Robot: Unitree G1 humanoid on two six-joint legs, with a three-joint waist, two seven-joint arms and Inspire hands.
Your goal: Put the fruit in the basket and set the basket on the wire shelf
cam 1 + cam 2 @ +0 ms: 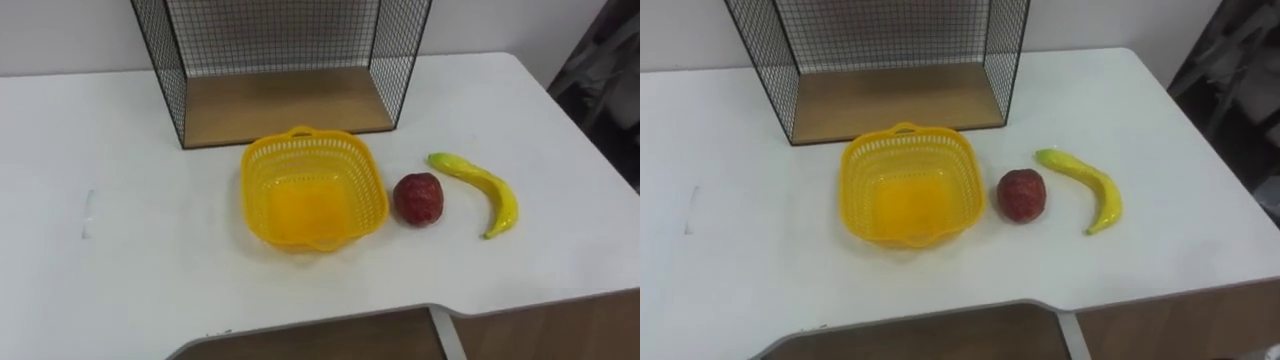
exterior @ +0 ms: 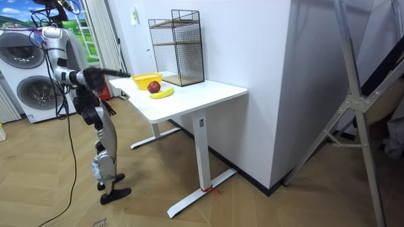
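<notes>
- The robot is standing at the front of the counter (image 1: 120,260), on the room view's left, and is holding one arm out level toward it. The hand (image 2: 124,74) at the arm's tip is blurred; it is the right one, but it cannot be told whether it is open or closed.
- The wire shelf (image 1: 285,100) is standing at the back of the counter against the wall, its open front facing the robot and its wooden floor bare.
- The yellow basket (image 1: 362,185) is sitting upright on the counter just in front of the shelf, with nothing in it.
- The red fruit (image 1: 418,198) is resting on the counter just beside the basket's right wall. The two are not touching.
- The banana (image 1: 495,188) is lying on the counter near the red fruit, to its right and apart from it. It is curving from its greenish end at the back toward the front edge.
</notes>
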